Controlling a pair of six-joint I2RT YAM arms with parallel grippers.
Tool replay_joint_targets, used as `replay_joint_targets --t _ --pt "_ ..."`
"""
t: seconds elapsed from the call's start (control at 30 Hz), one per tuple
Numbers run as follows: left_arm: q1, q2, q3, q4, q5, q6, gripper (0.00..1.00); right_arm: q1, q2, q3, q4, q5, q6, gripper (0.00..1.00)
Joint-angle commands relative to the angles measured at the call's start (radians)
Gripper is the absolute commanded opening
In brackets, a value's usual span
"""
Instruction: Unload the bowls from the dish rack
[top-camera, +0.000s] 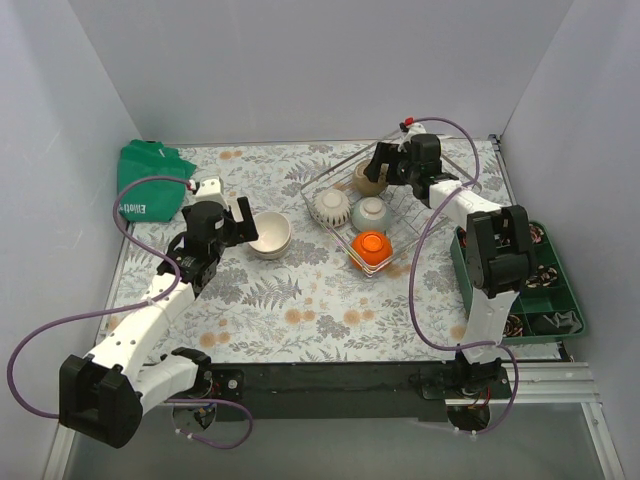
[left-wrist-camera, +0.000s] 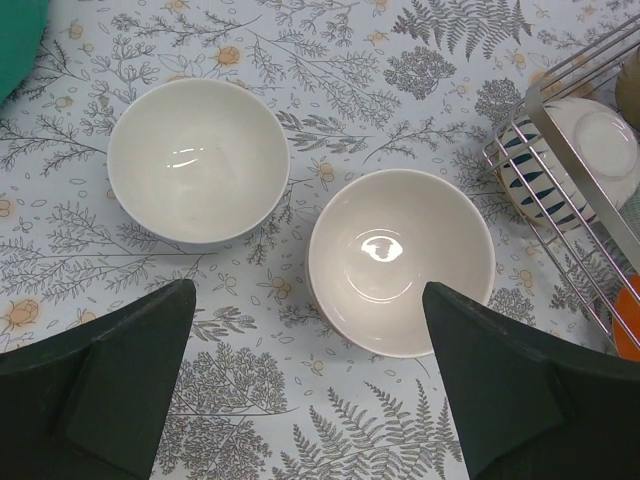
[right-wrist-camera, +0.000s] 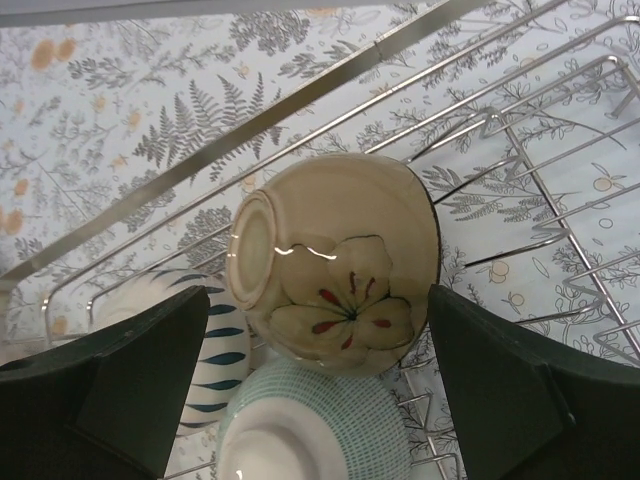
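White bowls (left-wrist-camera: 197, 160): two side by side, left of centre on the counter (top-camera: 300, 310)
Left gripper (left-wrist-camera: 308, 290): wide above them
Dish rack (top-camera: 400, 230): toward far right corner
Right gripper (right-wrist-camera: 318, 300): spread around beige bowl (right-wrist-camera: 340, 260) inside (contact unclear)

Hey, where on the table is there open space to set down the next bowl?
The widest bare patch of tablecloth is the near strip, bordered by the two white bowls, the dish rack and the near edge. A smaller one lies between the green cloth and the rack's far-left corner. Crowded: inside the rack and beside the tray.
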Motion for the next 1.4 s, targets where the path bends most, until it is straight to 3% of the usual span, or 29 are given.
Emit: replay_joint_targets --t 0.0,0.3,0.47,0.7,0.8,0.83,0.93,1.17,1.37 --pt "-0.003 -0.035 -0.016 0.028 -0.017 0.018 0.98 -0.005 0.047 0.057 -0.031 0.017 -0.034 0.99" --pt "-0.005 -0.036 -0.017 0.029 -0.005 0.02 0.98 -0.003 0.095 0.067 -0.038 -0.029 -0.032 0.97" --pt "-0.005 -0.036 -0.019 0.029 0.0 0.021 0.98 -0.003 0.089 0.074 -0.037 -0.026 -0.032 0.9" --pt "-0.005 -0.041 -0.02 0.031 0.008 0.024 0.98 -0.002 0.034 0.064 -0.038 0.005 -0.043 0.67" --pt "-0.003 -0.044 -0.022 0.031 0.008 0.024 0.98 -0.002 0.003 0.051 -0.038 0.028 -0.057 0.49" --pt "-0.005 -0.044 -0.022 0.029 0.008 0.023 0.98 0.0 -0.004 0.048 -0.038 0.032 -0.064 0.39" --pt "-0.005 -0.047 -0.022 0.032 0.011 0.023 0.98 0.0 -0.037 0.039 -0.038 0.035 -0.083 0.24" --pt "-0.005 -0.051 -0.022 0.031 0.012 0.023 0.98 0.009 -0.106 0.028 -0.04 0.022 -0.158 0.04" --pt "-0.005 -0.054 -0.022 0.029 0.017 0.023 0.98 0.015 -0.141 0.014 -0.054 0.025 -0.218 0.01"
